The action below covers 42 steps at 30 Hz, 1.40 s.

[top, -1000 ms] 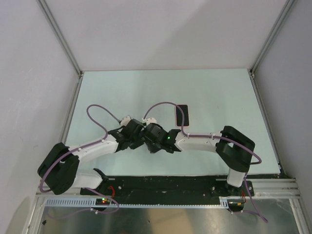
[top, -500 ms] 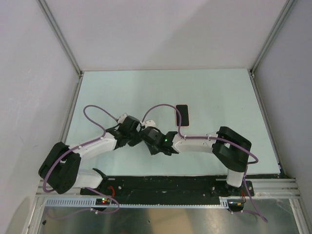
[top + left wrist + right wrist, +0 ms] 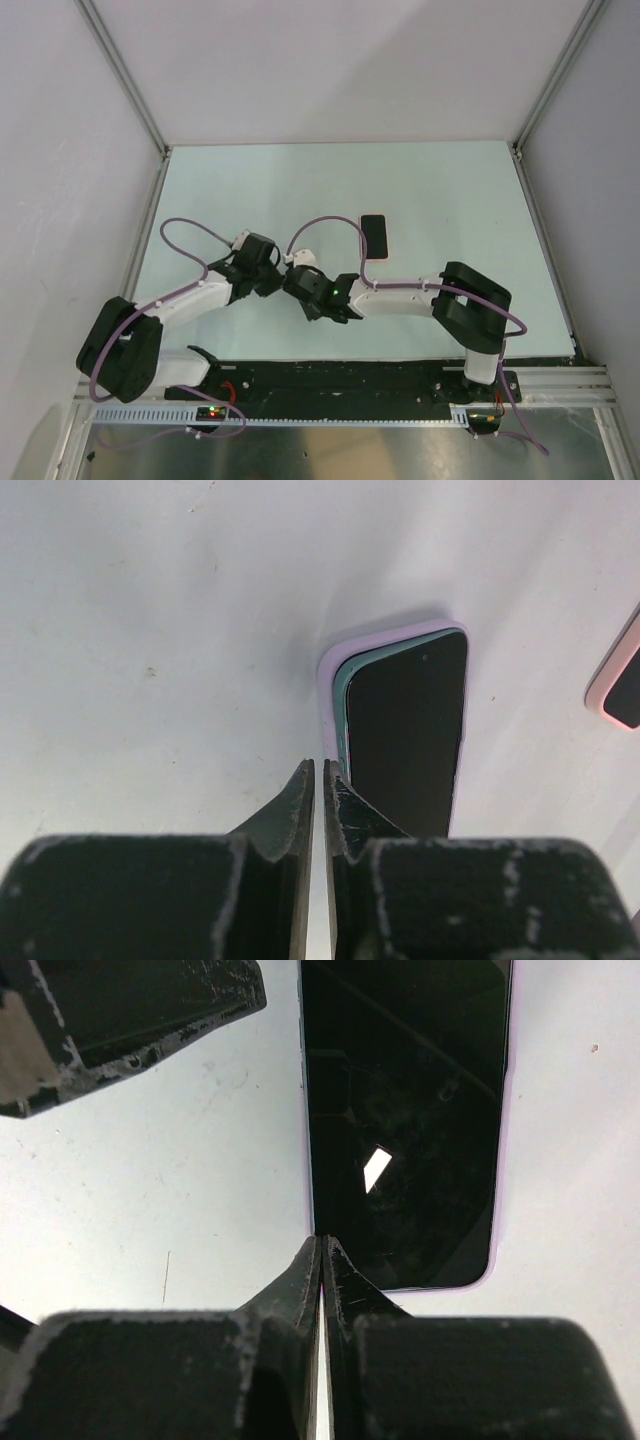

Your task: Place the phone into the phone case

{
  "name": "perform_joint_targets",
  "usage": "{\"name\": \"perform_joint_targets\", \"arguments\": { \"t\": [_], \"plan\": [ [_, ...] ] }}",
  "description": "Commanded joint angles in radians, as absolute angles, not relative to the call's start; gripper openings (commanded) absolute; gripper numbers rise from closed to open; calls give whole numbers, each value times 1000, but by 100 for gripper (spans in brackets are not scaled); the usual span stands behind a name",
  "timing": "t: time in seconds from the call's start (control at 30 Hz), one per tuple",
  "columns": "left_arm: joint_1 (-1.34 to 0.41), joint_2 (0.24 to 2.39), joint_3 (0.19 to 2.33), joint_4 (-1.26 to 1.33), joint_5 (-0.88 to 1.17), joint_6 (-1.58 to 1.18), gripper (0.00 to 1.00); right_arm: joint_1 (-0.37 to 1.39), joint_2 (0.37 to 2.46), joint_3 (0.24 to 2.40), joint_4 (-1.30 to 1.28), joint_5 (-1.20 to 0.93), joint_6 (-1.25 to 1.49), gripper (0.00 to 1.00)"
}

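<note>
Left gripper is pinched together with just a hairline slit and nothing in it. The lilac phone case is right at its tips, with the phone lying screen-up inside, ahead-right. Right gripper is fully closed too, tips at the phone's near-left edge.

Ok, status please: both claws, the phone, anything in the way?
Left claw shut, tips at lavender case edge. Right claw shut, at phone edge. Phone in case, teal rim showing. Pink-cased phone apart.

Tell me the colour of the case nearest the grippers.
The case is lilac, clearest in left wrist view.
</note>
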<state>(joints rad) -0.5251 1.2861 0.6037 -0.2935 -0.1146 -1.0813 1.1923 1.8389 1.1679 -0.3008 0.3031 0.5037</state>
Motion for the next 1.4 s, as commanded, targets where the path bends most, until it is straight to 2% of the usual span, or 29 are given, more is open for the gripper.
{"name": "perform_joint_targets", "arguments": {
  "t": [0.0, 0.8, 1.03, 1.37],
  "plan": [
    [-506, 1260, 606, -273, -94, -1048, 11, 1205, 1884, 1184, -352, 315, 517, 2],
    [-427, 1318, 684, -269, -63, -1006, 11, 1207, 1985, 1158, -343, 254, 560, 0],
    [-387, 1453, 802, -269, -63, -929, 16, 1189, 1965, 1154, -334, 232, 562, 0],
    [-381, 1692, 964, -272, -13, -816, 17, 1095, 1798, 1165, -316, 204, 540, 0]
  ]
}}
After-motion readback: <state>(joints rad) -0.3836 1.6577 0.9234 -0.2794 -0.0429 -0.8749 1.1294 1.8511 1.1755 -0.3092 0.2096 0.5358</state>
